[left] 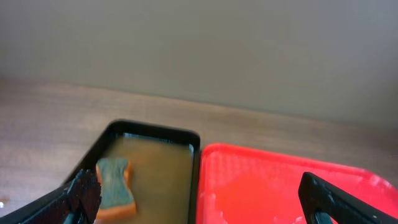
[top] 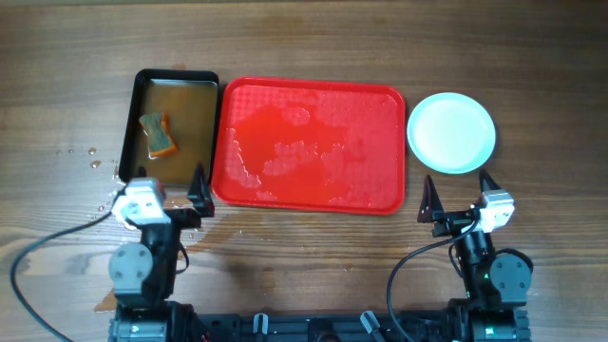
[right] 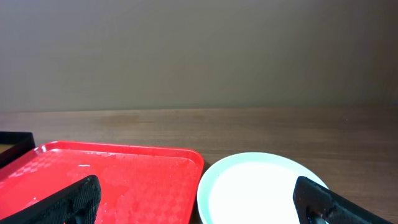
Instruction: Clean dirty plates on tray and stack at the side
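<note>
The red tray (top: 380, 104) lies in the middle of the table, wet, with no plate on it; it also shows in the left wrist view (left: 261, 180) and the right wrist view (right: 124, 174). A pale mint plate (top: 451, 132) sits on the table right of the tray, clean on top; how many plates are in that pile cannot be told. It shows in the right wrist view (right: 261, 190). My left gripper (top: 169, 188) is open and empty near the tray's front left corner. My right gripper (top: 459, 191) is open and empty in front of the plate.
A black pan (top: 142, 104) of brownish water stands left of the tray, with an orange and green sponge (top: 158, 134) in it; the sponge also shows in the left wrist view (left: 115, 186). Water drops (top: 95, 161) lie on the wood left of the pan.
</note>
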